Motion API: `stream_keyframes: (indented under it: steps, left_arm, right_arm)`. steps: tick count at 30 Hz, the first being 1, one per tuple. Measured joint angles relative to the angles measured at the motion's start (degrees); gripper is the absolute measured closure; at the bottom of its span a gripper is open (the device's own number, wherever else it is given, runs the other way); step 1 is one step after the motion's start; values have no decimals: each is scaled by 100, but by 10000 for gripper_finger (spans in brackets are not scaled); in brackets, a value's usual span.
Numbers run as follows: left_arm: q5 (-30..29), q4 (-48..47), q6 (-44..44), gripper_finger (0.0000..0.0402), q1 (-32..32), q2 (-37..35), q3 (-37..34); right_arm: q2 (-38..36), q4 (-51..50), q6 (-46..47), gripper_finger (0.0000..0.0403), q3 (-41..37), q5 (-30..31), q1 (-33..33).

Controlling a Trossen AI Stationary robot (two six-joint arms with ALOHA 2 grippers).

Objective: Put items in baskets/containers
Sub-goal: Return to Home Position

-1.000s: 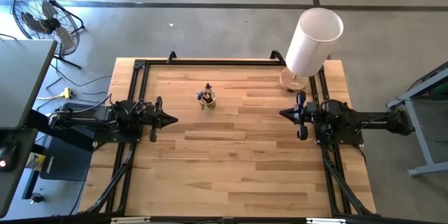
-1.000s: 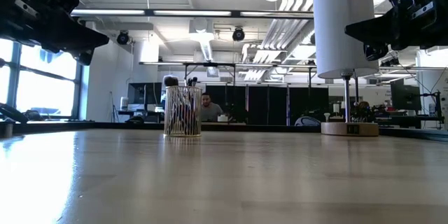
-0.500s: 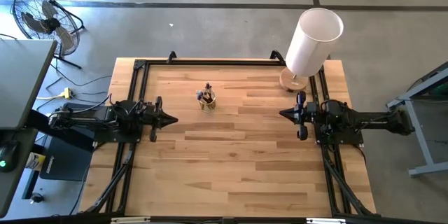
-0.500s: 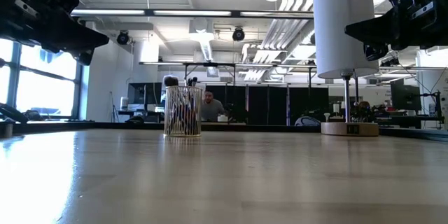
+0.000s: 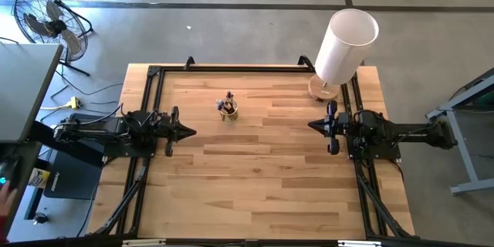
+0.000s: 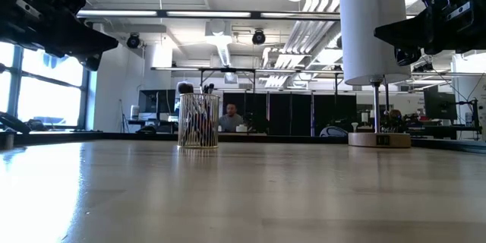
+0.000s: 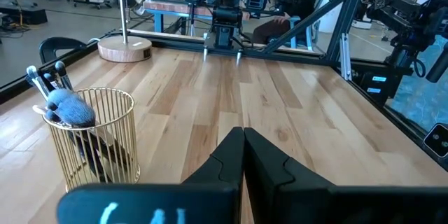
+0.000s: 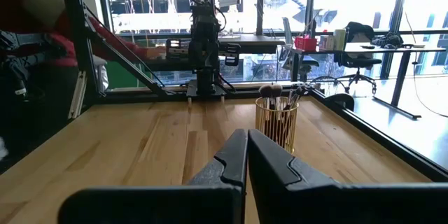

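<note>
A small round gold wire cup (image 5: 228, 111) stands upright on its base on the wooden table, left of centre toward the far edge. It also shows in the low view (image 6: 198, 121) and in both wrist views (image 7: 94, 136) (image 8: 276, 122). Several thin brushes (image 7: 66, 105) stand inside it, heads up, leaning on its rim. My left gripper (image 5: 193, 131) hovers shut by the table's left side, level with the cup and nearer than it. My right gripper (image 5: 310, 125) hovers shut by the right side, pointing toward the table's middle.
A tall white cylinder (image 5: 346, 42) on a round wooden base (image 5: 323, 89) stands at the table's far right corner, close to my right arm. Black frame rails (image 5: 147, 100) run along the table's sides. A person in red (image 8: 42, 35) stands beyond the left edge.
Both arms, the cup and the brushes have kept still. A person in the room far behind the table has shifted slightly.
</note>
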Motion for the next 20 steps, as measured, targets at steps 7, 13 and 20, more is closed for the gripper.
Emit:
stream_keyframes:
  steps: [7, 13, 20]
  left_arm:
    - [0, 0, 0, 399, 0, 0, -1]
    - [0, 0, 0, 399, 0, 0, -1]
    - [0, 0, 0, 399, 1, 0, -1]
  right_arm:
    - [0, 0, 0, 396, 0, 0, -1]
    - [0, 0, 0, 397, 0, 0, -2]
    - [0, 0, 0, 395, -2, 0, -2]
